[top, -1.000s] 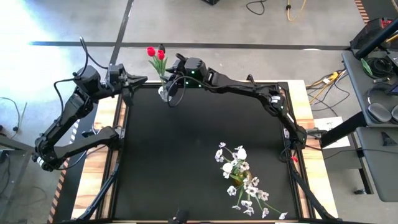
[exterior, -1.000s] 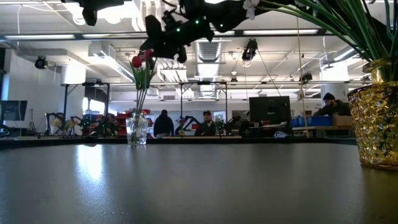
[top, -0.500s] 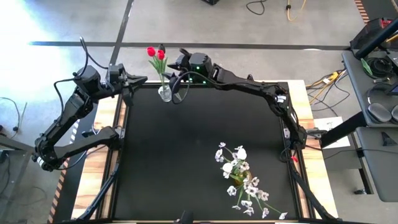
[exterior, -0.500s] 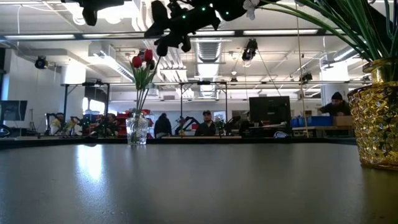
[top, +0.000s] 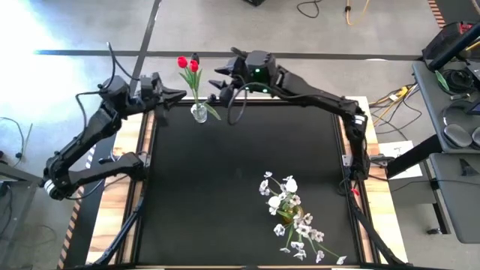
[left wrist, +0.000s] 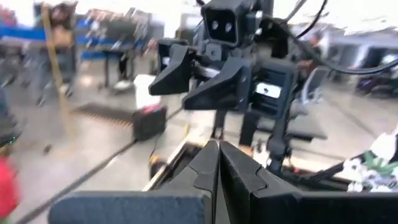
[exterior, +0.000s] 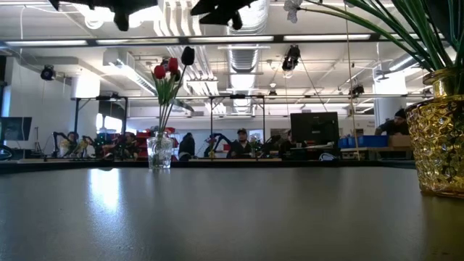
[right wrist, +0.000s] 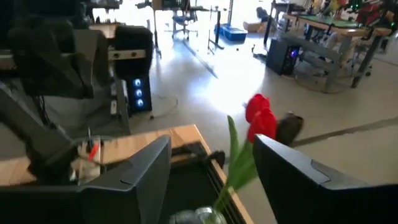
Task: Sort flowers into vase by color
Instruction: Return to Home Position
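Right gripper (top: pixel 221 80), jaws apart, top centre beside vase (top: pixel 199 113) of red flowers (top: pixel 187 63); left gripper (top: pixel 177 95), jaws together, upper left.

The left gripper (top: pixel 177 95) has its fingers (left wrist: pixel 200 163) pressed together and points straight at the right gripper (top: pixel 220 79). The right gripper faces it, jaws spread wide with nothing between them. Both hang high, tips near but apart. The left arm folds sharply behind its gripper; the right arm stretches out long.
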Motion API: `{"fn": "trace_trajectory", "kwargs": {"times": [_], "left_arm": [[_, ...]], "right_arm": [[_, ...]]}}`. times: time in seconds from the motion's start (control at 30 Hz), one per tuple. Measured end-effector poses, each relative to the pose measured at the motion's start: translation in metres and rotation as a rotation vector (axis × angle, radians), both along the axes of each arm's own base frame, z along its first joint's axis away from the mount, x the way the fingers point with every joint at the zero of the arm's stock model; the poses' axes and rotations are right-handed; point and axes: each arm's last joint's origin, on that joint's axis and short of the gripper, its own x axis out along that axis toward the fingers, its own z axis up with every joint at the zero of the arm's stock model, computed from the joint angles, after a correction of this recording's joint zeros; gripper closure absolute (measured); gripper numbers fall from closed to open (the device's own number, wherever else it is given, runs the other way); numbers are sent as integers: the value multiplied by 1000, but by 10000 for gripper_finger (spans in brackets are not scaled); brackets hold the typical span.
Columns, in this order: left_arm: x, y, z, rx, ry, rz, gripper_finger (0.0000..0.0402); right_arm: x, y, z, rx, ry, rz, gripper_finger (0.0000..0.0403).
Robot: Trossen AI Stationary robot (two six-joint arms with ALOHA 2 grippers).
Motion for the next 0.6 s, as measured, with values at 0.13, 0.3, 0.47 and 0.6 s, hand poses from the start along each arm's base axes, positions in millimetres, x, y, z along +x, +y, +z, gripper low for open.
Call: {"fn": "trace_trajectory", "kwargs": {"times": [0.13,0.3,0.47,0.6], "left_arm": [[21,5,-13,39,-132,-94,402],[45,1,-45,40,-234,-164,402],[66,-4,-70,2,-174,-161,402],[75,-6,-74,11,-147,-184,402]], "right_arm": [[-20,7,12,-92,76,-4,253],[-46,7,4,-67,145,30,371],[-78,21,-19,-31,180,63,392],[-113,34,-32,-25,154,80,394]]}}
